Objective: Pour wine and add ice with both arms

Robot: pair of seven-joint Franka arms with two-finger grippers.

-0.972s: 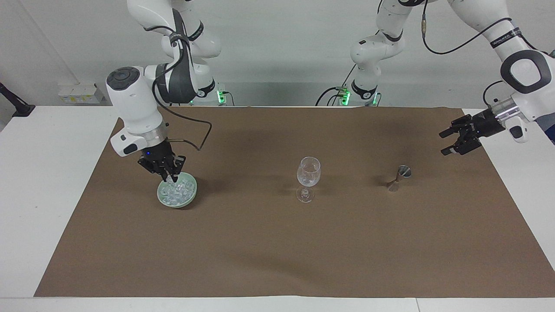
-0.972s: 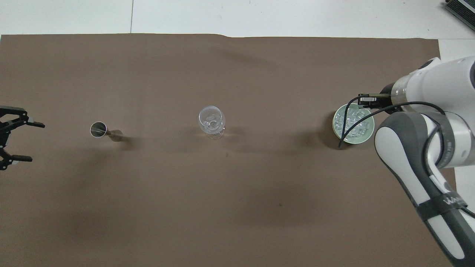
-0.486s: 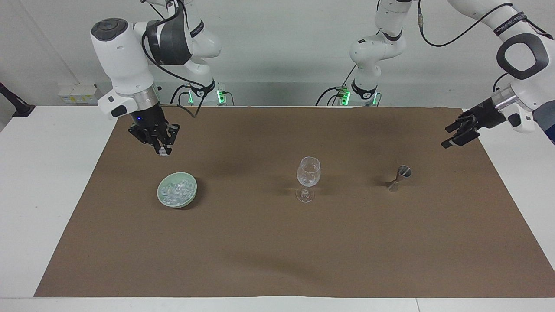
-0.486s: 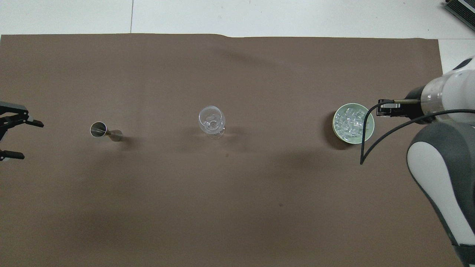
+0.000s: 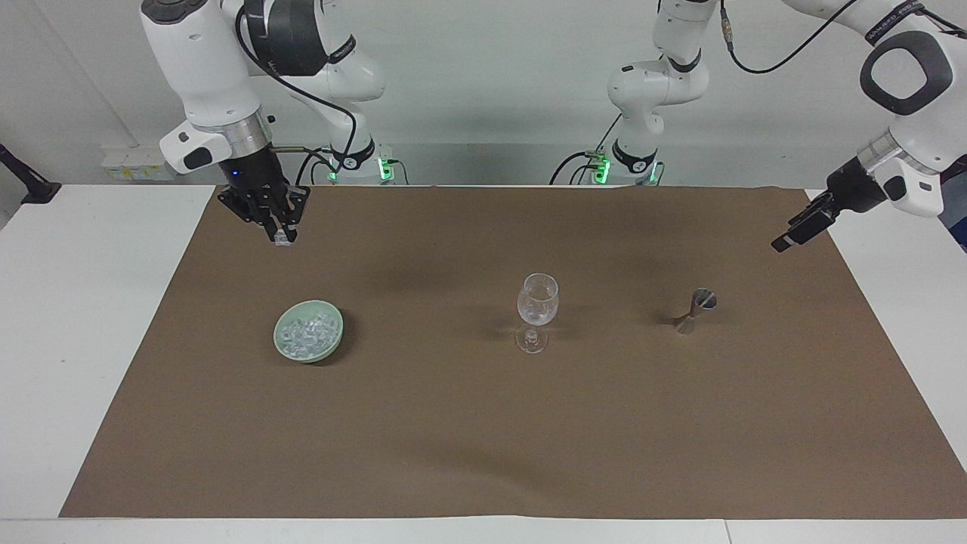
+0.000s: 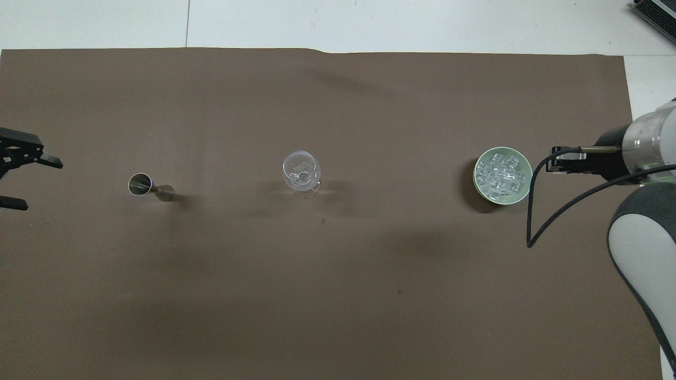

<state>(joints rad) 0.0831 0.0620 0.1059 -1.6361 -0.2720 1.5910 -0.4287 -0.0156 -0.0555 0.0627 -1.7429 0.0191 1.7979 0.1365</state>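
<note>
1. Black right gripper hangs raised above the brown mat, fingertips pinched together on one small clear ice chunk; only the facing view shows the chunk.
2. The overhead view shows the left gripper over the mat's edge with its two fingers spread apart and nothing between them; the facing view has it edge-on.
3. The ice heaps in the pale green bowl.
4. The wine glass stands mid-mat, between the bowl and the metal jigger.
5. The brown mat covers a white table; a pale wall rises at the arms' bases.
</note>
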